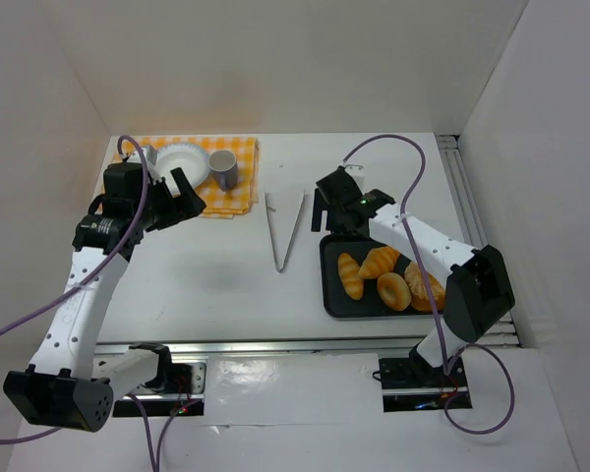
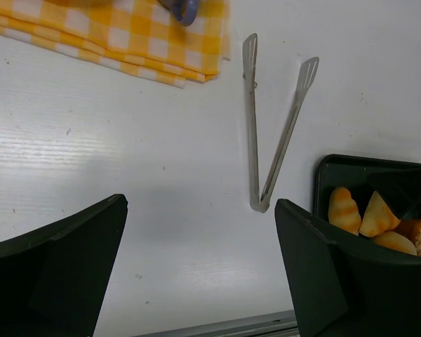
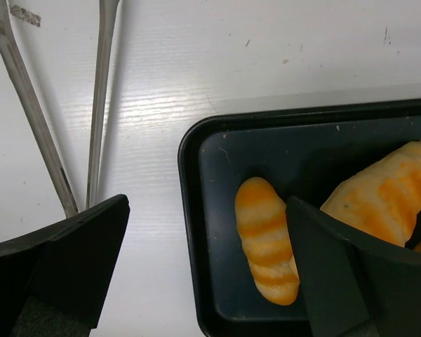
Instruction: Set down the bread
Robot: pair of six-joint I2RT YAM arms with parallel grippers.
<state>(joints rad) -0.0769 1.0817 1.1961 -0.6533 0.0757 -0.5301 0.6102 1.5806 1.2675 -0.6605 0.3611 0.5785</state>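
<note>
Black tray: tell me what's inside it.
Golden-brown rolls lie in the tray, at least four showing. The right arm crosses over its right side, so anything beneath there is hidden.

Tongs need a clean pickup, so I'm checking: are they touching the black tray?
Apart. The left wrist view shows bare white table between the tongs and the tray.

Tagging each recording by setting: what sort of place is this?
Probably a staged lab cell, not a real kitchen: plain white panels box in a white table. The props mimic breakfast: a black tray of bread rolls, metal tongs, a yellow checked cloth with plate and mug.
</note>
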